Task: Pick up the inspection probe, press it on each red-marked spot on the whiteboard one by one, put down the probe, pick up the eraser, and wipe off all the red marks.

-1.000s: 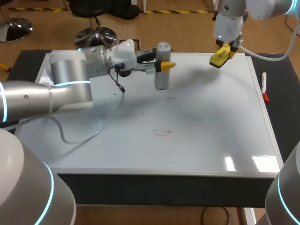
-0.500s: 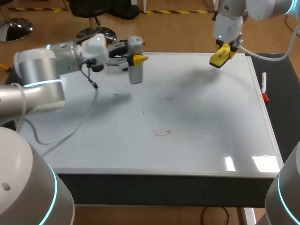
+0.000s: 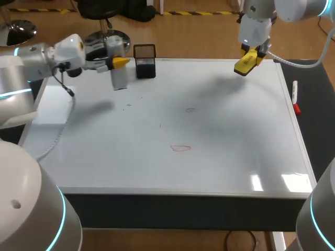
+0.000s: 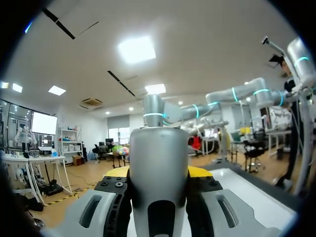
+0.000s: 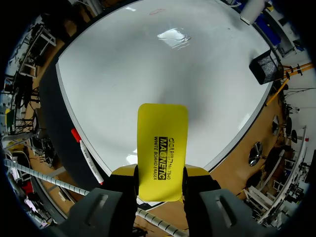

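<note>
Left gripper [image 3: 118, 62] — fingers clamped from two sides on the inspection probe [image 3: 119, 76], a grey cylinder held upright by its upper part. Left arm [image 3: 47, 57]: enters from the left, forearm about level, wrist turned so the fingers point sideways over the far left part of the whiteboard [image 3: 220, 136]. The probe hangs there just beside a black mesh holder [image 3: 145, 54], and its shadow lies apart from it on the board. The left wrist view gives the grip close up, with the probe's rounded body filling the gap between the two finger bases and a yellow tip on either side. Right gripper [image 5: 160, 174] — fingers closed on one short end of the yellow eraser [image 5: 162, 147], which juts straight out ahead of them. Right arm [image 3: 256, 21]: comes in at the far right, with its gripper raised and pointing down above the board's far right corner. The right wrist view looks down past the eraser over most of the board and shows a red-capped marker pen [image 5: 87, 157] lying along the board's right edge. The head view shows the red marks [image 3: 180, 148] most plainly: one oval near the middle toward the front, and a fainter one [image 3: 190, 110] beyond it. Both marks are well apart from either gripper, with broad bare board around them out to every edge.
</note>
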Robot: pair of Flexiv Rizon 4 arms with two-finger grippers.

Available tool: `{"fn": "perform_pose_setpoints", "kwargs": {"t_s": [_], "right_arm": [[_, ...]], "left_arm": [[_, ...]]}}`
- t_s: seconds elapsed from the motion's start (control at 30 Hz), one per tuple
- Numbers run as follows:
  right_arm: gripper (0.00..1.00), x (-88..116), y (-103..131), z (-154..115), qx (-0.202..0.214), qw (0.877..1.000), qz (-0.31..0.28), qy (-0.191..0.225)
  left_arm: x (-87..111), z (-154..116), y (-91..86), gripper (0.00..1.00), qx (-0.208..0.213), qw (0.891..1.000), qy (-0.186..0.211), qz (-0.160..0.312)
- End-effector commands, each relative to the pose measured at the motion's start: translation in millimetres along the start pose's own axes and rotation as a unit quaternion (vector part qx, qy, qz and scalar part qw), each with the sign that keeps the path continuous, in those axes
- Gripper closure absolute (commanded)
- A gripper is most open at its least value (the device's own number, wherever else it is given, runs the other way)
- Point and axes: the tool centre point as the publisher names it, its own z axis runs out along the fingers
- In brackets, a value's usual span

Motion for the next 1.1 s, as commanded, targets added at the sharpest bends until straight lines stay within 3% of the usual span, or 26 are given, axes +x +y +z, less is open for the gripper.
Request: {"fn": "perform_pose_setpoints", "kwargs": {"t_s": [0.03,0.47,1.03,1.1], "right_arm": [[1.00,0,-1,-1,0.000,1.000,-0.001,0.002],[1.00,0,-1,-1,0.000,1.000,-0.001,0.002],[1.00,0,-1,-1,0.000,1.000,-0.001,0.002],[1.00,-2,8,-3,0.002,1.000,-0.021,0.007]], "left_arm": [[-11.0,-25,1.8,1.00,0.009,1.000,0.016,0.000],[-26.9,-50,10.2,1.00,0.005,1.000,0.015,-0.017],[-26.9,-50,10.2,1.00,0.005,1.000,0.015,-0.017],[-26.9,-50,10.2,1.00,0.005,1.000,0.015,-0.017]]}}
